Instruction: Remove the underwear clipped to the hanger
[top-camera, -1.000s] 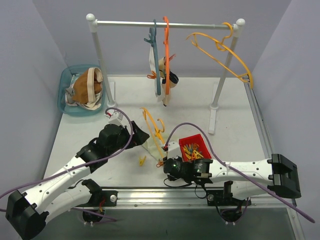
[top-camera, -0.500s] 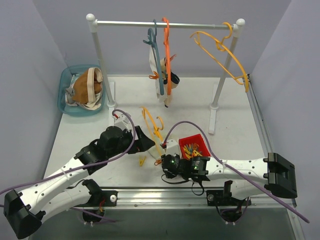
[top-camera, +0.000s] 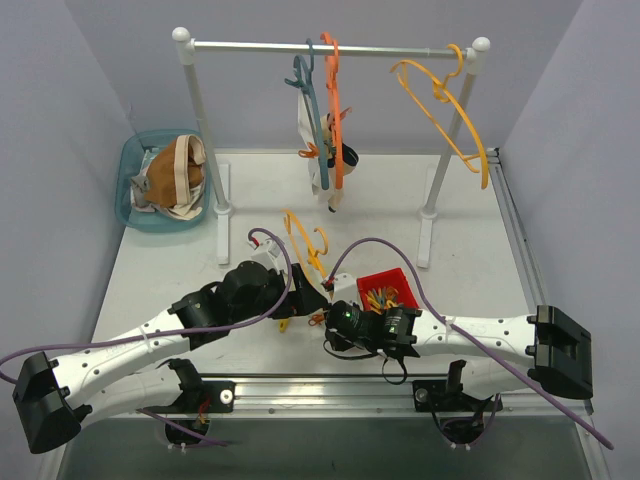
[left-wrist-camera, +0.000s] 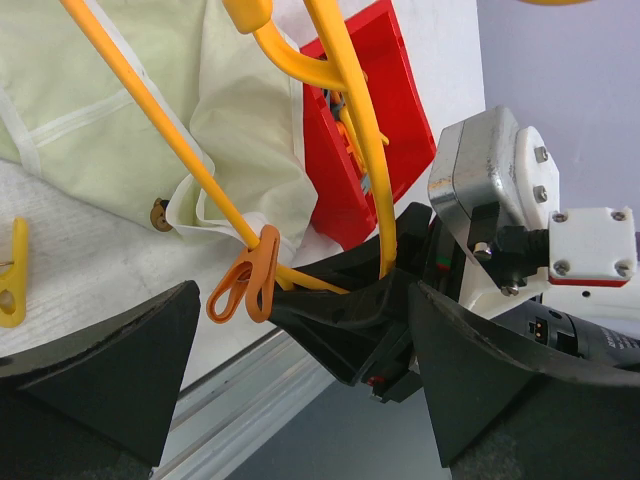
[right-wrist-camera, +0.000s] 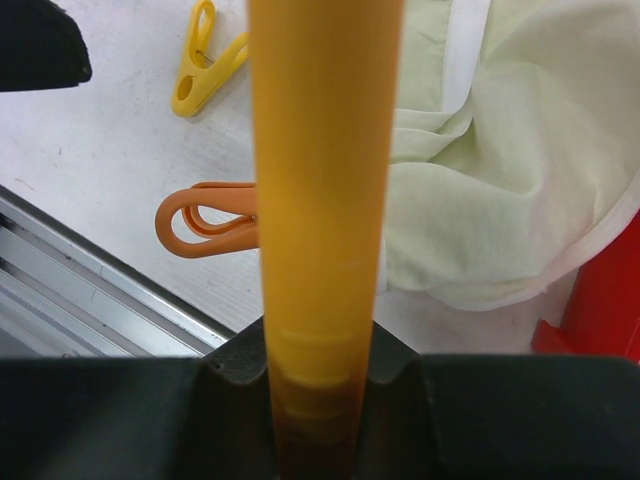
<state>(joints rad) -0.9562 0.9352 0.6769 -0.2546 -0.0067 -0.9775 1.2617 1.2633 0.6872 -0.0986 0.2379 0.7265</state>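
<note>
The top view looks down from above and behind the arms, over the whole desk (top-camera: 400, 200) to the rail (top-camera: 250, 45) at its far edge. The left wrist view sits close by the near edge, on a hanger (left-wrist-camera: 355, 120), pin (left-wrist-camera: 245, 285) and bin (left-wrist-camera: 410, 120). The right wrist view, closer still, shares that hanger and pin.

Left gripper (top-camera: 312, 297): carried rightward across the table; set, jaws wide, above the yellow hanger on the table (top-camera: 298, 238)
Pale underwear (left-wrist-camera: 120, 120): now hidden by it in the top view
Right gripper (top-camera: 326, 318): shifted slightly leftward
Yellow hanger on the rail (top-camera: 441, 92): swung back from its outward tilt; hung nearer vertical
</note>
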